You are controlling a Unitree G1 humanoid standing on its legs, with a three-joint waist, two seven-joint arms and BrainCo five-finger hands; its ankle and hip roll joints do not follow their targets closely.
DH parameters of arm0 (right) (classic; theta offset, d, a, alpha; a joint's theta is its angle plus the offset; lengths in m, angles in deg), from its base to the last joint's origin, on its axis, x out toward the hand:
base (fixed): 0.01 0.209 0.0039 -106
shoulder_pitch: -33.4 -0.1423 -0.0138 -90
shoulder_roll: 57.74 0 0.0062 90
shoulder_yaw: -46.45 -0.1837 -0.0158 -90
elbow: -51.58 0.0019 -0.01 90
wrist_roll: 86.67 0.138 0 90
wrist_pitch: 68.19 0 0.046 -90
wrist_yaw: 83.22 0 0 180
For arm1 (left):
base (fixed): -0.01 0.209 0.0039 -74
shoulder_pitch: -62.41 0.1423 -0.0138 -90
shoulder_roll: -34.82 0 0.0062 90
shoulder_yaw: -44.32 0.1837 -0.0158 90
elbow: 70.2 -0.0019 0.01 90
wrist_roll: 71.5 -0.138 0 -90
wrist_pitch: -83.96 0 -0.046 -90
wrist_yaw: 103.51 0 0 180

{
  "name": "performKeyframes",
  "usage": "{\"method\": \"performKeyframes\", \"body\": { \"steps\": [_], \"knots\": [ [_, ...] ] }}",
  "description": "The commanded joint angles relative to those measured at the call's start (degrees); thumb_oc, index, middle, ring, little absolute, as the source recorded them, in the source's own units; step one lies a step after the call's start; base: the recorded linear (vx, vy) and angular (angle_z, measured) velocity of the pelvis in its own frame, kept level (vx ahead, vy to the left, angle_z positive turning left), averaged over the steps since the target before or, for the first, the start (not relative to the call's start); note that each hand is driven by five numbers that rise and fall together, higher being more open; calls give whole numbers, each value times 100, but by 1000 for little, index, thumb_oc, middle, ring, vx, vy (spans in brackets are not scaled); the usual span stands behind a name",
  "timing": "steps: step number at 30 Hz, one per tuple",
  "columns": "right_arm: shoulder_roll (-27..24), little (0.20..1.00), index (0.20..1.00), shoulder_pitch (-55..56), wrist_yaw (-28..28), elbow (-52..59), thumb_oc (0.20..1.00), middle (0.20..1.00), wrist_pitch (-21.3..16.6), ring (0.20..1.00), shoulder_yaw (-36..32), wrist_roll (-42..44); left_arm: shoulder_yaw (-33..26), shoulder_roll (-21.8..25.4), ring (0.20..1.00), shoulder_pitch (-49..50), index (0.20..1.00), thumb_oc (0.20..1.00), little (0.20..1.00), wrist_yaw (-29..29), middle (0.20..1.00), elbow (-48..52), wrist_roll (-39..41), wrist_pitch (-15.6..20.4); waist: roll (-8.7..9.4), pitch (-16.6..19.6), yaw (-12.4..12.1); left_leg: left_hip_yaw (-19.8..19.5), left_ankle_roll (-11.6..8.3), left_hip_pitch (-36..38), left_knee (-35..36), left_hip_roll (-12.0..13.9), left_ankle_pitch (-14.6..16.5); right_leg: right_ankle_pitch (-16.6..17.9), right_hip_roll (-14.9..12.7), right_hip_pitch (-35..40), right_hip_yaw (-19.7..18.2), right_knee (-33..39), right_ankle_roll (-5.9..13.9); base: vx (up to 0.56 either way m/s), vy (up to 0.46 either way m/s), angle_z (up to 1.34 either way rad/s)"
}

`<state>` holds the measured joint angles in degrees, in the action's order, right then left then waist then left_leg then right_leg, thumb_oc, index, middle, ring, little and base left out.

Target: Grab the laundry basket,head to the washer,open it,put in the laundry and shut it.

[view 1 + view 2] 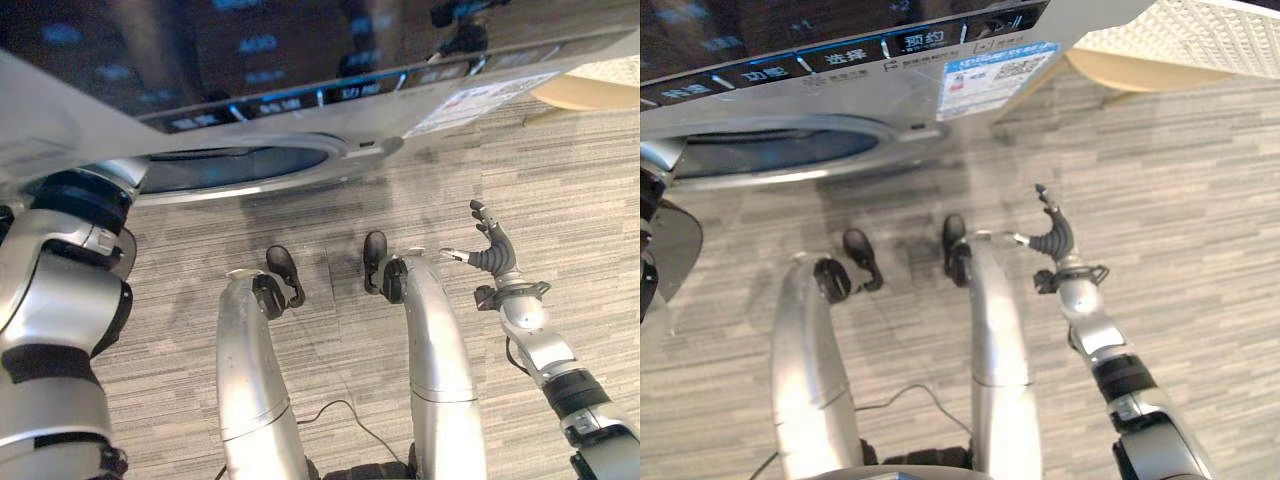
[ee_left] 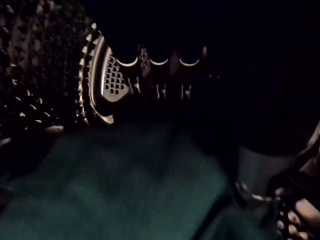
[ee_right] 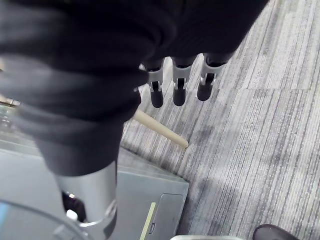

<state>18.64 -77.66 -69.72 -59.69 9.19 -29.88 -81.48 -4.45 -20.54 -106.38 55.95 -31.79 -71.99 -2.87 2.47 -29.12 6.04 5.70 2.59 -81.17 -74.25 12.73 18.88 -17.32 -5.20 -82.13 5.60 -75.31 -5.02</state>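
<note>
Looking down from close in front, faced the washer (image 1: 840, 100) across the top of both eye views, with its dark control strip (image 1: 300, 100) above a round glass door (image 1: 230, 165) and a white and blue label (image 1: 990, 75) on the grey front beside the strip. That door stood open. Found striped grey carpet (image 1: 560, 200) below and to the right of the machine.

Saw the right hand (image 1: 493, 255) held out to the right over the carpet, well apart from the washer, fingers (image 3: 179, 85) straight and relaxed, thumb spread, holding nothing and touching nothing. Caught, past those fingers in its wrist view, a tan rod (image 3: 160, 127) lying aslant against the carpet and a grey lower panel (image 3: 150, 195) of the machine.

Saw the left arm (image 1: 60, 300) rising at the left edge towards the washer front. Made out, in the dark of the left wrist view, a teal cloth (image 2: 125, 190) lying near a pale perforated wall (image 2: 112, 82). That was the drum. Had the left hand partly open.

Noted a white latticed object (image 1: 1200, 30) with a tan rim at the upper right, beside the washer; possibly the laundry basket, but not sure
</note>
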Motion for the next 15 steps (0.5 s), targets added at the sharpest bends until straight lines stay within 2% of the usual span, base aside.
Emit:
{"method": "performKeyframes", "body": {
  "steps": [1, 5, 6, 8, 9, 10, 12, 13, 14, 15],
  "knots": [
    [-42, 1000, 1000, 501, -83, 165, 1000, 1000, -54, 1000, 90, 129, -326, -41, 1000, 308, 1000, 1000, 1000, 347, 1000, 23, -504, -2, -175, 1010, 258, -564, 135, -28, -443, -68, 667, 79, 13, 41, -105, 866, 577, -55, -16, 12],
    [-68, 1000, 1000, 516, -109, 75, 1000, 1000, -43, 1000, 97, 124, -783, -320, 1000, 909, 1000, 1000, 1000, 161, 1000, 353, -525, 56, -114, 1071, 176, -610, 83, 169, -190, -140, 562, 103, -39, 280, -55, 1037, 580, -60, -22, 11],
    [-18, 1000, 1000, 586, -88, 71, 1000, 1000, -6, 1000, 40, 71, -1197, -413, 1000, 1491, 1000, 1000, 1000, 46, 1000, 785, -464, 107, -72, 1083, 85, -609, 54, 330, -40, -148, 540, 106, -89, 461, -19, 1162, 578, -62, -10, 12],
    [-16, 1000, 1000, 607, -57, 48, 1000, 1000, 18, 1000, 58, 41, -1432, -496, 1000, 1837, 1000, 1000, 1000, 21, 1000, 969, -394, 113, -75, 1087, 68, -599, 37, 463, 66, -155, 519, 116, -103, 588, -3, 1240, 582, -66, -2, 10],
    [56, 1000, 1000, 627, -8, -48, 1000, 1000, 119, 1000, 33, -64, -1920, -703, 1000, 2618, 1000, 1000, 1000, 5, 1000, 1390, -232, 168, -52, 1083, -11, -568, -1, 764, 346, -169, 469, 164, -131, 871, 25, 1470, 599, -69, 8, 16],
    [84, 1000, 1000, 615, 21, -121, 1000, 1000, 168, 1000, 21, -81, -2149, -812, 1000, 2970, 1000, 1000, 1000, -9, 1000, 1529, -131, 193, -38, 1074, -42, -546, -19, 956, 514, -177, 441, 194, -152, 1054, 43, 1618, 615, -81, 14, 18],
    [147, 1000, 1000, 630, 52, -211, 1000, 1000, 271, 1000, -28, -168, -2492, -1151, 1000, 3706, 1000, 1000, 1000, 37, 1000, 1865, 29, 253, -18, 1061, -127, -497, -62, 1321, 879, -192, 353, 258, -190, 1402, 76, 1899, 644, -48, 4, 11],
    [138, 1000, 1000, 638, 55, -211, 1000, 1000, 271, 1000, -9, -170, -2521, -1155, 1000, 3753, 1000, 1000, 1000, 39, 1000, 1897, 23, 243, -19, 1044, -112, -487, -62, 1381, 921, -196, 337, 272, -191, 1458, 74, 1935, 645, -35, 11, 14],
    [258, 1000, 1000, 659, 47, -333, 1000, 1000, 363, 1000, -90, -188, -2800, -1579, 1000, 4544, 1000, 1000, 1000, 210, 1000, 2150, 254, 335, -9, 1050, -202, -420, -92, 1800, 1328, -261, 238, 341, -228, 1833, 112, 2260, 683, -23, 10, 16],
    [285, 1000, 1000, 688, 45, -425, 1000, 1000, 407, 1000, -95, -203, -2889, -1752, 1000, 4882, 1000, 1000, 1000, 294, 1000, 2193, 342, 356, -5, 1048, -218, -354, -123, 2092, 1595, -299, 167, 391, -242, 2097, 125, 2471, 710, -23, 9, 16]
  ]
}}
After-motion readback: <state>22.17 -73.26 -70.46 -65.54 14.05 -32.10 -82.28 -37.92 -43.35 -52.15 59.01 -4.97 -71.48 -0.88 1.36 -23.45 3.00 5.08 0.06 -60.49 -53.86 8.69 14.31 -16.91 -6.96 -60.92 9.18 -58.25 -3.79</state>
